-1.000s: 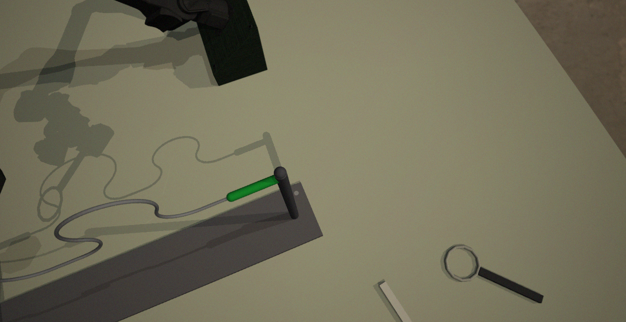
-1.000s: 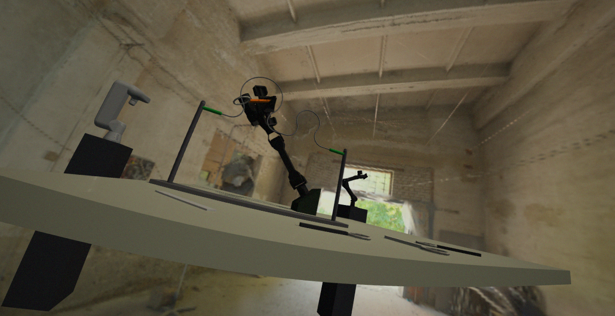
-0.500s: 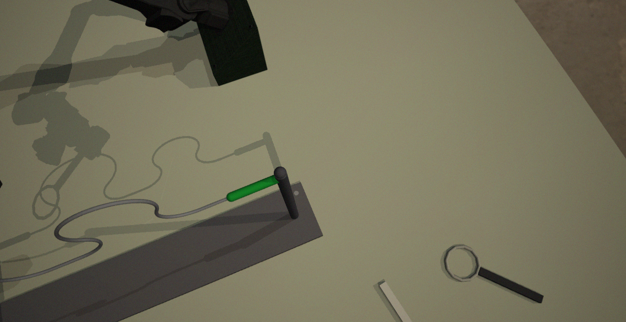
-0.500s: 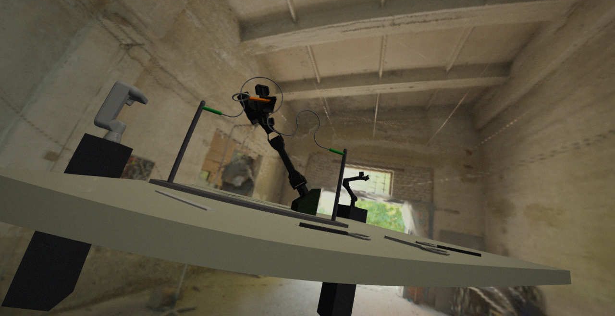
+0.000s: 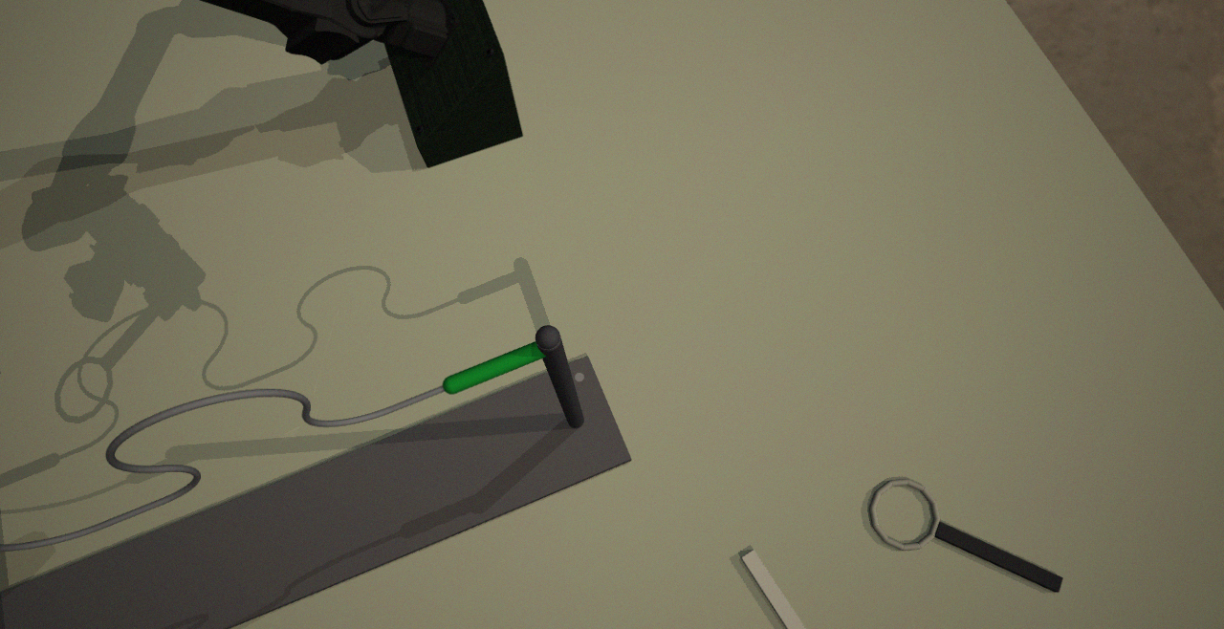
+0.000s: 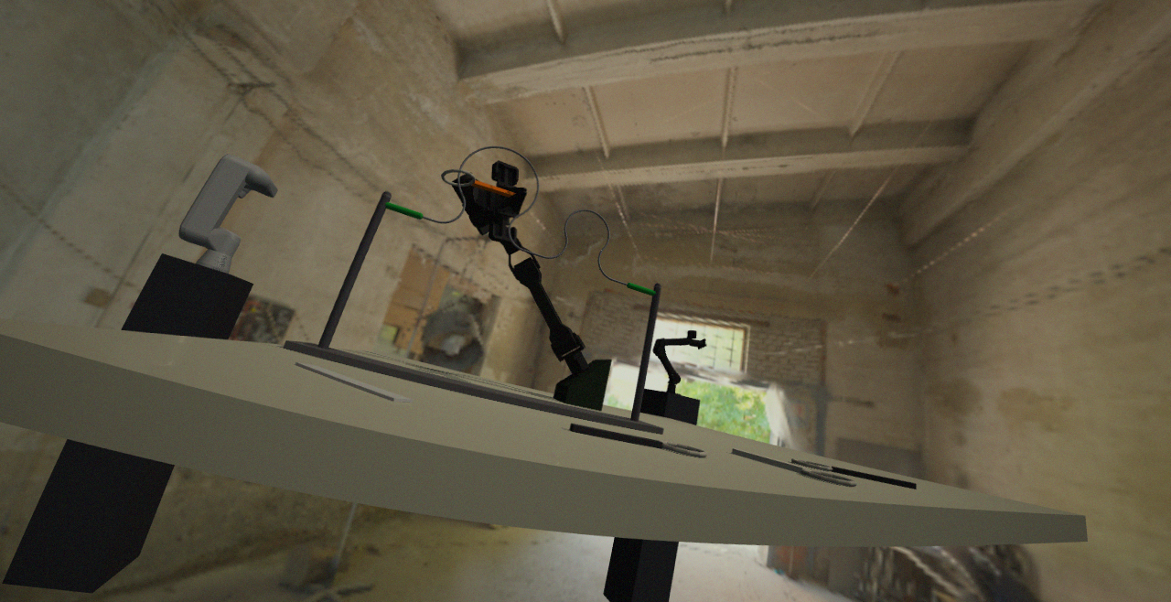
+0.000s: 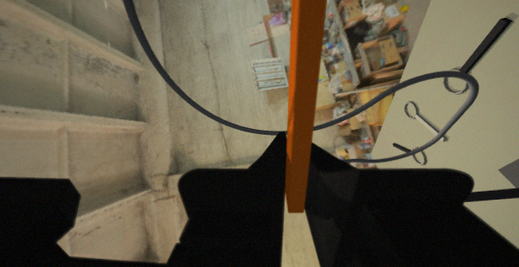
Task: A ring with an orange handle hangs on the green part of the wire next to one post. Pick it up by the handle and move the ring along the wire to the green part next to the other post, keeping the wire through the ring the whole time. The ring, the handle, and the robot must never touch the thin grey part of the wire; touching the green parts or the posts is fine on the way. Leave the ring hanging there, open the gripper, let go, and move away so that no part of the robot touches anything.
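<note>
With your gripper (image 6: 514,194) (image 7: 286,137) clamped on the handle (image 6: 493,188) (image 7: 305,96) and the ring (image 6: 457,178) out beyond its fingertips near the wire's (image 6: 538,180) (image 7: 190,101) big loop, a late wrist turn could drag ring or fingers against grey wire.

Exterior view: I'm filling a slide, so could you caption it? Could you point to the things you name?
Gripper (image 6: 493,190) shut on the orange handle (image 6: 494,188), its ring (image 6: 443,180) held up between two dark posts (image 6: 354,271) (image 6: 647,352).

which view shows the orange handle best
The wrist view: the orange handle runs large and close between the gripper's fingers. The exterior view shows it small, beside the ring; the top view misses it.
</note>
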Tool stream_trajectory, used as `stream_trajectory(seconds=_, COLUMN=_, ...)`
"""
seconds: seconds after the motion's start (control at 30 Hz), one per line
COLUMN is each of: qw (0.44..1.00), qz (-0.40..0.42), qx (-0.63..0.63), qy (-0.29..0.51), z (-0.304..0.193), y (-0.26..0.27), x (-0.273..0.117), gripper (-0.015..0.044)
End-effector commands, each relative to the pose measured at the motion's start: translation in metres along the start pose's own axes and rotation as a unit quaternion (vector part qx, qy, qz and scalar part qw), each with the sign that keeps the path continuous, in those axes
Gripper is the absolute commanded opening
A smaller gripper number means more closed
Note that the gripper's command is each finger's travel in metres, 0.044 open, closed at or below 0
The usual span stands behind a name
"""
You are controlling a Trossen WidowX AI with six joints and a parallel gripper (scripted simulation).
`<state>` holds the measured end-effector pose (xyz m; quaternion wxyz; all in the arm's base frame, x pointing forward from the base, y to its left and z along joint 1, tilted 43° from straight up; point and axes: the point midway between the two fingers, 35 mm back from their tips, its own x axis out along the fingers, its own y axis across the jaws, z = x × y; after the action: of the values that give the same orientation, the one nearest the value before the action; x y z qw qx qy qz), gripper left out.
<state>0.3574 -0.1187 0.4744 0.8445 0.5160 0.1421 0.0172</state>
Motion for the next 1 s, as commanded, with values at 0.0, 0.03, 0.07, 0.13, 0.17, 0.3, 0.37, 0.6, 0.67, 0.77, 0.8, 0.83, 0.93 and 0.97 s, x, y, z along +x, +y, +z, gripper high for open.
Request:
stream_trajectory(seconds=0.0, qw=1.0, qz=-0.011, qx=-0.026, qy=0.0, z=0.0, y=-0.002, x=0.001, gripper=-0.015)
stream_trajectory(seconds=0.03, qw=0.999, qz=-0.014, qx=-0.032, qy=0.0, z=0.0, y=-0.002, x=0.001, gripper=-0.015)
stream_trajectory(seconds=0.07, qw=0.999, qz=-0.017, qx=-0.037, qy=0.0, z=0.0, y=-0.003, x=0.001, gripper=-0.015)
stream_trajectory(seconds=0.13, qw=0.999, qz=-0.022, qx=-0.048, qy=0.0, z=0.0, y=-0.004, x=0.001, gripper=-0.015)
stream_trajectory(seconds=0.17, qw=0.998, qz=-0.025, qx=-0.054, qy=-0.001, z=0.0, y=-0.004, x=0.001, gripper=-0.015)
stream_trajectory(seconds=0.3, qw=0.996, qz=-0.037, qx=-0.077, qy=-0.001, z=0.001, y=-0.006, x=0.0, gripper=-0.015)
stream_trajectory(seconds=0.37, qw=0.995, qz=-0.042, qx=-0.088, qy=-0.001, z=0.001, y=-0.007, x=0.0, gripper=-0.015)
stream_trajectory(seconds=0.6, qw=0.99, qz=-0.062, qx=-0.127, qy=-0.002, z=0.002, y=-0.011, x=0.0, gripper=-0.015)
stream_trajectory(seconds=0.67, qw=0.988, qz=-0.068, qx=-0.139, qy=-0.002, z=0.002, y=-0.012, x=0.0, gripper=-0.015)
stream_trajectory(seconds=0.77, qw=0.985, qz=-0.076, qx=-0.155, qy=-0.003, z=0.002, y=-0.014, x=0.0, gripper=-0.015)
stream_trajectory(seconds=0.8, qw=0.984, qz=-0.079, qx=-0.161, qy=-0.003, z=0.002, y=-0.014, x=0.0, gripper=-0.015)
stream_trajectory(seconds=0.83, qw=0.983, qz=-0.082, qx=-0.166, qy=-0.003, z=0.003, y=-0.015, x=0.0, gripper=-0.015)
stream_trajectory(seconds=0.93, qw=0.979, qz=-0.091, qx=-0.183, qy=-0.004, z=0.003, y=-0.016, x=0.0, gripper=-0.015)
stream_trajectory(seconds=0.97, qw=0.978, qz=-0.093, qx=-0.189, qy=-0.004, z=0.003, y=-0.017, x=0.0, gripper=-0.015)
